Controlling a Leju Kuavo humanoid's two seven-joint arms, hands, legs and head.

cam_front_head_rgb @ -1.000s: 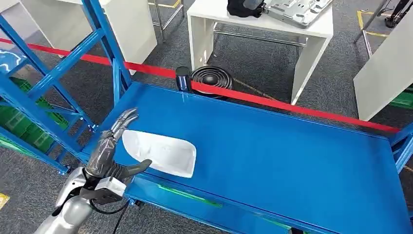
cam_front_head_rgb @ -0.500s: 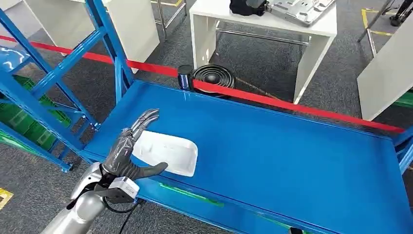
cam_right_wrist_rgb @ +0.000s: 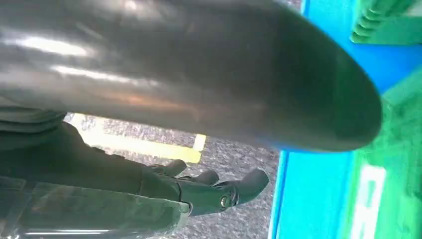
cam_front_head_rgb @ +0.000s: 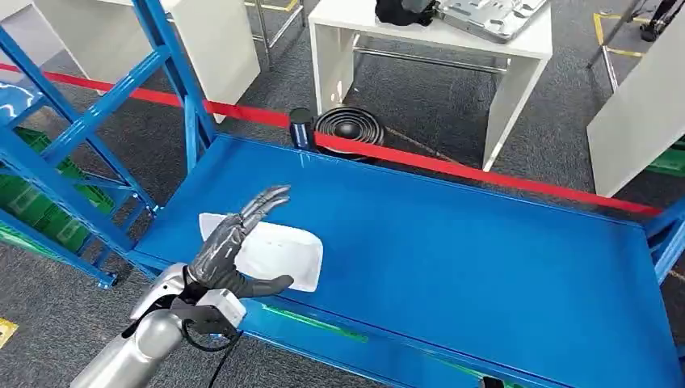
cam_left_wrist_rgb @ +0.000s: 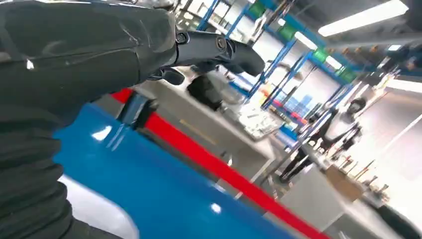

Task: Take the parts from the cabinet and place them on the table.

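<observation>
The left robot hand (cam_front_head_rgb: 237,246) hung spread and holding nothing, its fingers (cam_front_head_rgb: 266,200) stretched forward and its thumb (cam_front_head_rgb: 271,284) stuck out to the side, just over the near-left part of the blue desk (cam_front_head_rgb: 485,242). Over the last second it had travelled to the right from the desk's near-left corner, so that it now lay across the white part (cam_front_head_rgb: 283,255) instead of beside its outer end; the part itself sat flat on the desk under and just past the palm, in much the same place as before, allowing for a small shift of the head camera. Whether the fingers touched the part could not be told from above; they looked lifted clear of it. I judged that this part was already delivered to the desk and that the hand was either finishing its release or nudging the part further in from the edge. The silver forearm (cam_front_head_rgb: 133,347) came up from below and behind the hand, wrist bent so the palm faced sideways to the right. In the left wrist view the thumb (cam_left_wrist_rgb: 219,50) stood free in the air above the blue surface, with a sliver of the white part (cam_left_wrist_rgb: 99,214) beneath the palm. Beyond the fingertips ran the red tape (cam_front_head_rgb: 452,166), and past that a white table (cam_front_head_rgb: 428,40). The right robot hand (cam_right_wrist_rgb: 199,191) hung low beside the desk edge over grey carpet, fingers loosely curled with nothing in them.
</observation>
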